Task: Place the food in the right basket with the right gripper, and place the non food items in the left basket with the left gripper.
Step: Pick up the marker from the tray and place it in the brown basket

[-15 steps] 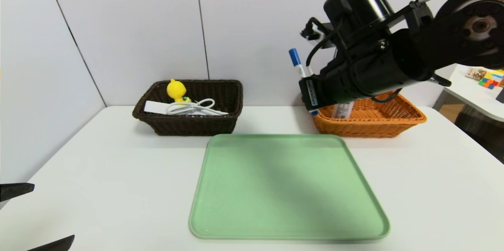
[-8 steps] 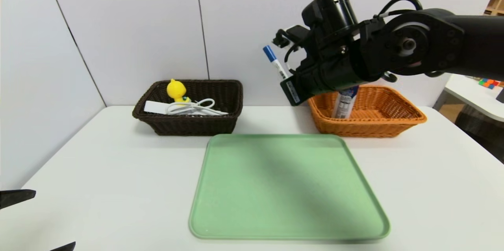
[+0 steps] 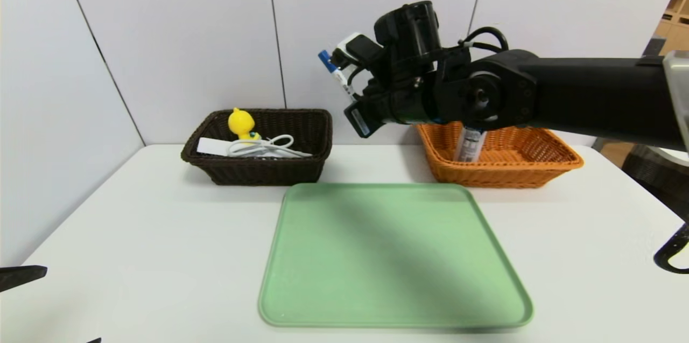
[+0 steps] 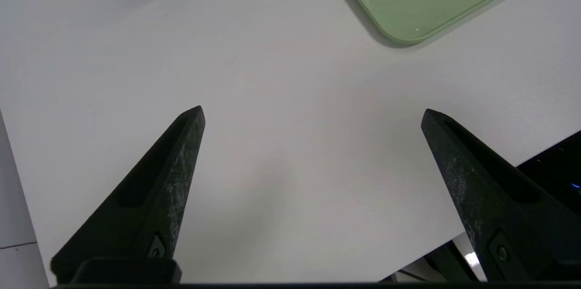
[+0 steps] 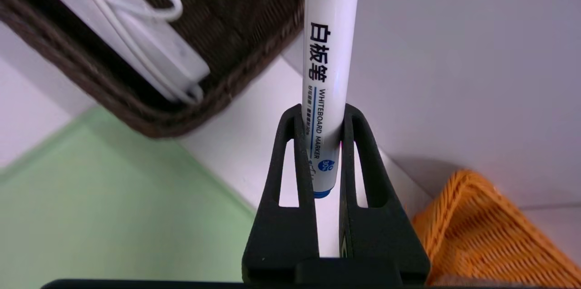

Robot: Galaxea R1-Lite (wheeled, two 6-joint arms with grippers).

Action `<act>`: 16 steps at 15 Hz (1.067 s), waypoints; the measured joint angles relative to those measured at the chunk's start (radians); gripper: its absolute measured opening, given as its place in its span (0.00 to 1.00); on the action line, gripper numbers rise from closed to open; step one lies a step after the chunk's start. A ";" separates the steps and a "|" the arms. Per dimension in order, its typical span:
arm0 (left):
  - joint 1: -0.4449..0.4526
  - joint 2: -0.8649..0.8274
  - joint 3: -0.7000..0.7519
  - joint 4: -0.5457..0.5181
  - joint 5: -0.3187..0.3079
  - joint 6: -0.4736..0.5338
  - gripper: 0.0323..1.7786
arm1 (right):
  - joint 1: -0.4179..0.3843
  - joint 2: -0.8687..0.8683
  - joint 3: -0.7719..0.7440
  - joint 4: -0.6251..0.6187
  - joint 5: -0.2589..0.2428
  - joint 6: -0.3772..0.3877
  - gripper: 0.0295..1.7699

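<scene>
My right gripper [image 5: 321,114] is shut on the white marker [image 5: 329,53] near its tail end. The marker's blue cap [image 3: 324,57] points up and left in the air, between the two baskets. The left basket [image 3: 258,170], dark brown, holds the yellow duck toy [image 3: 240,123] and the white power strip [image 3: 212,146] with its looped cord [image 3: 269,146]. The food can [image 3: 469,145] stands in the orange right basket [image 3: 506,173], its top hidden behind my right arm [image 3: 538,95]. My left gripper [image 4: 313,114] hangs open over bare table at the front left corner, holding nothing.
A green tray [image 3: 393,257] lies flat in the middle of the white table [image 3: 161,235], in front of both baskets. A white panel wall stands right behind the baskets. Part of a wooden shelf shows at the top right edge.
My right arm has swung left with the marker, from over the orange basket to the gap between the baskets. The left gripper has barely moved.
</scene>
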 joint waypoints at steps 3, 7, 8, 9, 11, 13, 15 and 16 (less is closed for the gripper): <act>0.000 -0.004 0.005 0.000 -0.001 0.000 0.95 | 0.037 0.033 -0.001 -0.154 0.007 0.001 0.09; -0.001 -0.004 0.013 0.000 -0.004 -0.001 0.95 | 0.059 0.078 -0.003 -0.327 0.013 0.002 0.08; 0.000 -0.004 0.014 0.000 -0.011 -0.002 0.95 | 0.063 0.091 -0.003 -0.361 0.011 0.002 0.08; 0.000 -0.004 0.017 0.000 -0.014 -0.002 0.95 | 0.066 0.105 -0.003 -0.390 0.009 0.003 0.08; 0.000 -0.004 0.026 -0.001 -0.015 -0.002 0.95 | 0.069 0.129 -0.003 -0.439 0.013 0.003 0.09; 0.000 -0.003 0.030 -0.001 -0.016 -0.002 0.95 | 0.070 0.165 -0.003 -0.521 0.038 0.008 0.08; 0.000 0.000 0.033 -0.008 -0.018 0.000 0.95 | 0.071 0.199 -0.003 -0.560 0.057 0.015 0.09; 0.000 0.003 0.035 -0.014 -0.018 0.000 0.95 | 0.073 0.215 -0.003 -0.581 0.073 0.020 0.08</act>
